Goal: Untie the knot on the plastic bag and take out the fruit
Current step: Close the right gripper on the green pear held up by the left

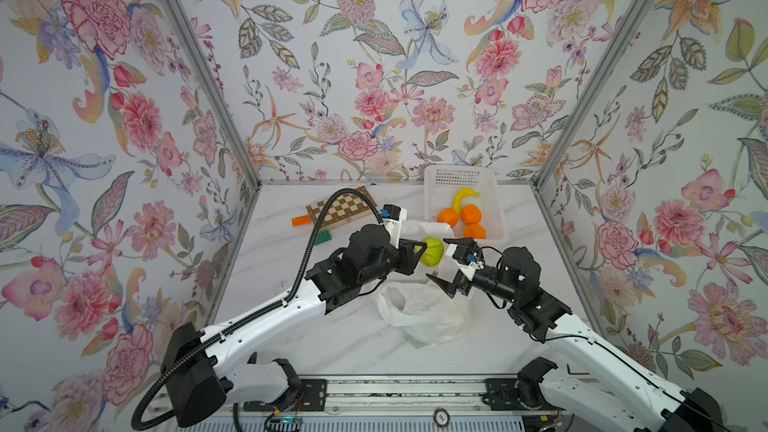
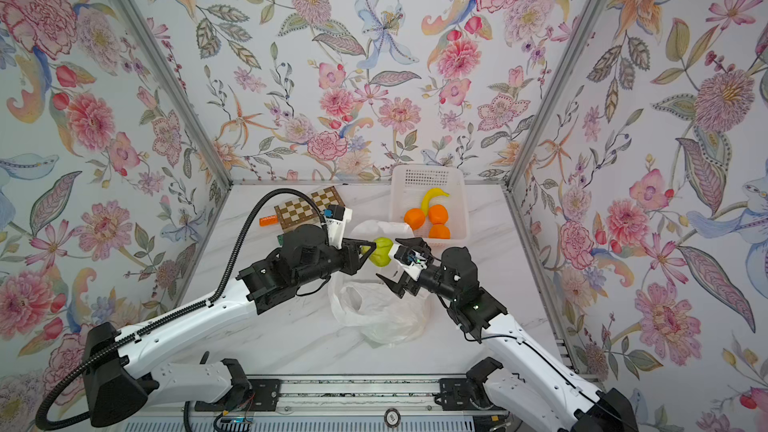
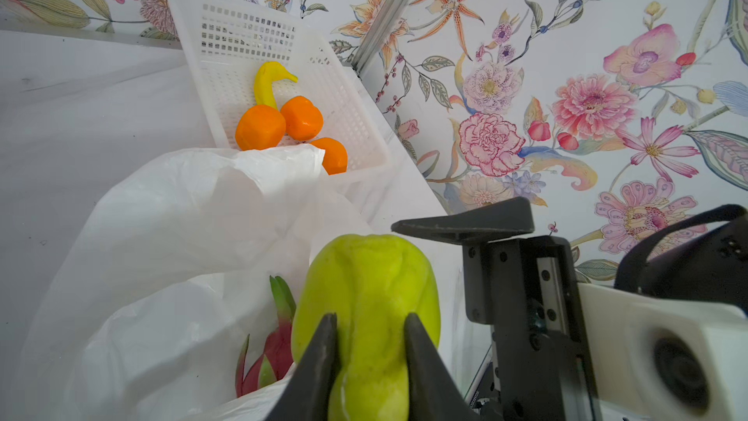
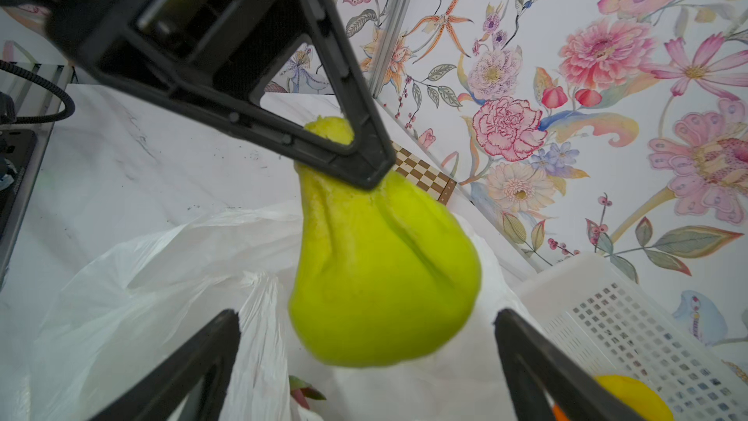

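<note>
On the marble desk (image 1: 345, 351), the plastic bag (image 1: 424, 313) lies open-mouthed near the white basket (image 1: 461, 178); above it the green fruit (image 1: 432, 251) hangs pinched at its narrow neck by the left tool (image 3: 370, 317); the right tool (image 1: 445, 260) gapes empty just beside; so slim a hold could let it slip back.

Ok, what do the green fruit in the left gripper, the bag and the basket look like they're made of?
The green fruit is likely a soft foam or rubber replica: it has matte, finely pitted skin, and its neck looks pinched in the left gripper. The plastic bag is thin translucent white film, crinkled, with shiny folds. The basket looks like rigid white moulded plastic, with a regular grid of holes.
</note>
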`<state>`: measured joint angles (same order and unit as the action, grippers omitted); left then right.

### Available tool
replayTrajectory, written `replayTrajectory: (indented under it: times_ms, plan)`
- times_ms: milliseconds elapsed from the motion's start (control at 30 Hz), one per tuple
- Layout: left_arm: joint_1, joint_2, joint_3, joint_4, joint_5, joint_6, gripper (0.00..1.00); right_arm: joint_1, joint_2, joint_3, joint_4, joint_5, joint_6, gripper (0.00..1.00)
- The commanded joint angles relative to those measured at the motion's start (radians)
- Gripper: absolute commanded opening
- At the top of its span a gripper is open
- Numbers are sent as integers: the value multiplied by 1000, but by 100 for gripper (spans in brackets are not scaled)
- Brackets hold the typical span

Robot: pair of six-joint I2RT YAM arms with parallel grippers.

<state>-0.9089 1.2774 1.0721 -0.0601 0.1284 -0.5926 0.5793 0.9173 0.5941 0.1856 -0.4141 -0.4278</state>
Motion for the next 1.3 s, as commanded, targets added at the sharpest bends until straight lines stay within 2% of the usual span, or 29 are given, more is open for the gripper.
replayTrajectory:
  times_ms: [0,100,333,500,567,667,767,900,1067,1267]
  plan:
    - [-24,19,47,-9,20,-3,29,19,32,49,-8,3,-59,99]
    - [-37,33,60,-10,26,-1,29,27,56,58,-4,-14,-65,94]
    - [-49,41,68,-14,26,3,29,30,54,52,14,-37,-46,73]
    - [-48,42,72,-15,27,7,29,31,52,56,0,-58,-27,61]
    - [-50,43,72,-16,24,8,38,31,52,56,4,-70,-12,58]
    - [-49,33,74,-20,11,16,65,30,45,53,16,-66,15,53]
    - [-49,6,74,-38,-20,39,81,25,32,50,37,-32,40,51]
    - [-48,-45,88,-94,-93,80,89,-16,20,53,84,5,108,49]
    - [-48,-114,76,-136,-188,123,93,-150,61,91,160,-25,322,45]
    - [-49,-145,51,-155,-213,113,96,-267,184,218,83,-19,557,45]
